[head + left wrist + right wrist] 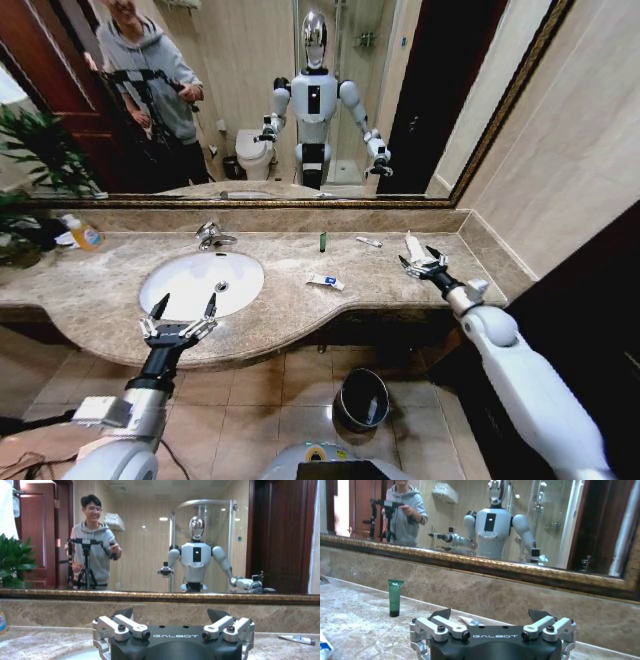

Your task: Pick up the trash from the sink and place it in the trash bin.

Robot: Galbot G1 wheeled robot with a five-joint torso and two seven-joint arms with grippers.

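Head view shows both the left pincer [181,312] and right pincer [422,262] spread; trash bin [361,398] has an item in it.

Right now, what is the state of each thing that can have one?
left gripper: open, over the counter's front edge by the sink
right gripper: open, beside the white tube
green tube: upright
white-blue packet: lying flat
trash bin: on floor, open

The countertop [260,315] lay mostly bare between the sink [200,283] and the right gripper [422,263], broken by 1 flat packet [325,282]; a green tube [323,241] and thin stick [369,241] stood back by the wall, and the faucet [212,236] blocked the basin's rear
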